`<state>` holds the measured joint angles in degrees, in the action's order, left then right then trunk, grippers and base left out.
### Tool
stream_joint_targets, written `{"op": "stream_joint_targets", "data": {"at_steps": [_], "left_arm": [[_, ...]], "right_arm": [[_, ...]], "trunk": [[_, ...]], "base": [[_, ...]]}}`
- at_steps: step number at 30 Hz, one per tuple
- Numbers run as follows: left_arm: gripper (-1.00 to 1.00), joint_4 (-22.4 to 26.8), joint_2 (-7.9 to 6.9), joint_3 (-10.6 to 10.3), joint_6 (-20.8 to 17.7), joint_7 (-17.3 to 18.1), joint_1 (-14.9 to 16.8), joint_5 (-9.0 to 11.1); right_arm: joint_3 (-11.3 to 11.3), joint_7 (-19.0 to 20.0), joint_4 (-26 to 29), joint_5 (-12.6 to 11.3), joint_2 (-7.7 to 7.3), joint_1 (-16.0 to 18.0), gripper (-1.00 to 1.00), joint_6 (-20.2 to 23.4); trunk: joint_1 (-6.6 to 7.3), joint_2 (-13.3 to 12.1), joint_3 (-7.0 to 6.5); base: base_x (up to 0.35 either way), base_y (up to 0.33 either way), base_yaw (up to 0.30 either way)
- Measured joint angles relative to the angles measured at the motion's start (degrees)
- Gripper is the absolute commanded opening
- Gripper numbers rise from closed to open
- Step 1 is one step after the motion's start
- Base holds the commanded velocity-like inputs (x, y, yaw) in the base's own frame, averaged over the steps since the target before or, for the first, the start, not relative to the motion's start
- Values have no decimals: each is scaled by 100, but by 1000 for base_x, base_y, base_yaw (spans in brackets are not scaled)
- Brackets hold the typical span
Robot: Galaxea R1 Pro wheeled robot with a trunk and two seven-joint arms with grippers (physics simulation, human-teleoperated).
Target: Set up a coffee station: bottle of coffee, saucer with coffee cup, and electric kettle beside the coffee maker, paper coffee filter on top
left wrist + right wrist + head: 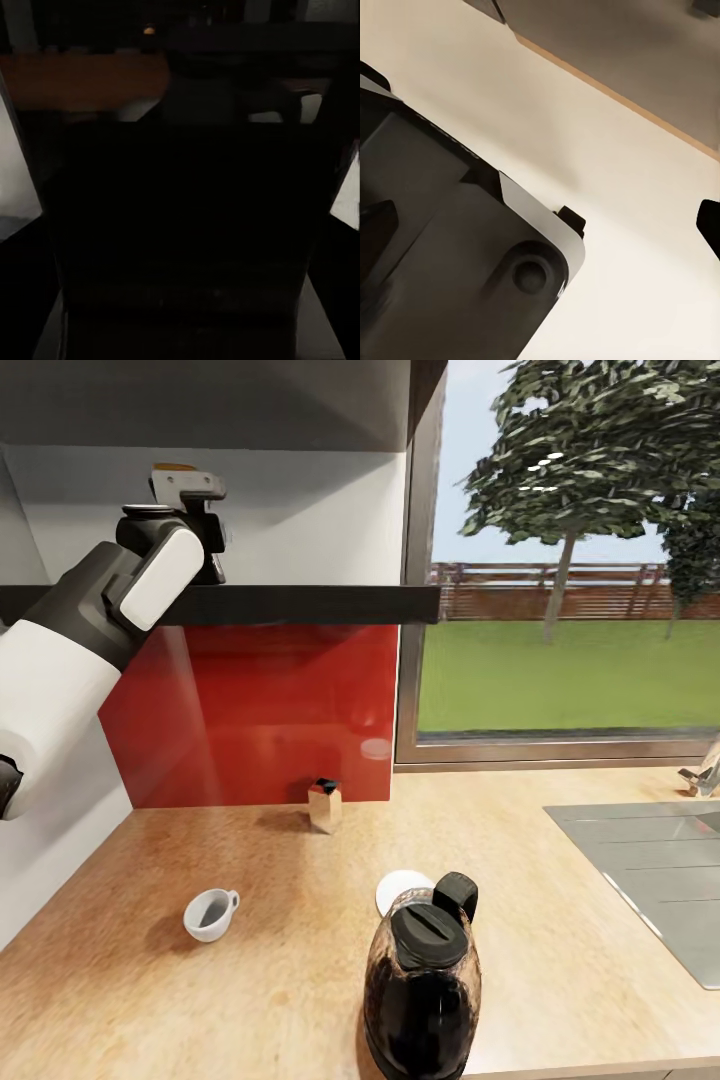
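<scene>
The left hand (190,490) reaches onto the kitchen shelf (300,603) — whether its fingers are apart, I cannot tell. On the counter (300,980) stand the coffee cup (210,913) and electric kettle (422,990).

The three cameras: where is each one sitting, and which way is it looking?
Head view: sits on the robot's head, looking forward and down at the kitchen countertop, electric kettle, coffee cup, the window; the left arm reaches up to the kitchen shelf.
Left wrist view: sits near the left gripper, facing something close and dark; too dim to name.
Right wrist view: sits near the right gripper, facing pale floor beside a dark part of the robot.
Shared: nothing I can match for sure.
</scene>
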<state>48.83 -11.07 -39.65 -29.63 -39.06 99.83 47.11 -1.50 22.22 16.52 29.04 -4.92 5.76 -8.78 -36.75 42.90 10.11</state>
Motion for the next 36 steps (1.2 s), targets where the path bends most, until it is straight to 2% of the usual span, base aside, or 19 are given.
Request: {"op": "stream_joint_targets", "data": {"at_steps": [17,24,27,36], "left_arm": [[-100,61,0,6,9,-47,0,9],[-100,617,0,22,-11,-69,0,4],[-100,690,-1,25,-18,-70,0,4],[-100,843,-1,26,-31,-73,0,8]], "right_arm": [[0,0,0,0,0,0,100,-3],[0,0,0,0,0,0,100,-2],[0,0,0,0,0,0,100,0],[2,0,0,0,0,0,100,4]], "trunk": [[0,0,0],[0,0,0],[0,0,0],[-3,-1,0]], "base": [[0,0,0],[0,0,0],[-9,0,0],[-280,0,0]]}}
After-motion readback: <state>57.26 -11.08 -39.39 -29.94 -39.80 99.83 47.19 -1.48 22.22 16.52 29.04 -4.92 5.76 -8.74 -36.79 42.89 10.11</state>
